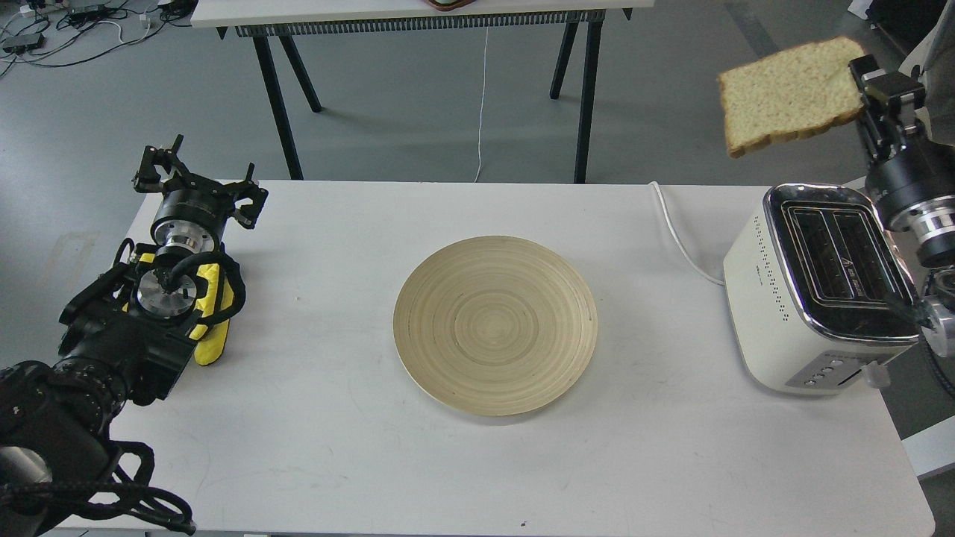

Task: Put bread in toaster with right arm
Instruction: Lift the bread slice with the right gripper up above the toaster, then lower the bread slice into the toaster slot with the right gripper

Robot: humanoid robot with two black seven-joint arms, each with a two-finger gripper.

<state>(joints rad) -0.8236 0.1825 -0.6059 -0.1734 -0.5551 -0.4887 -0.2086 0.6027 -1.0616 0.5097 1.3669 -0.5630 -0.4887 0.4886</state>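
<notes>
The bread [789,93] is a pale speckled slice with a brown crust, held high in the air at the upper right, lying nearly flat. My right gripper [865,78] is shut on its right edge, above and behind the toaster. The toaster [821,287] is cream-white with a chrome top and two empty slots, standing at the table's right end. My left gripper [195,179] rests at the table's far left edge, its fingers spread open and empty.
A round wooden plate [495,322] lies bare in the middle of the white table [313,418]. The toaster's white cord [675,235] runs off the back edge. Another table [418,15] stands behind. A white chair [921,97] is at the right.
</notes>
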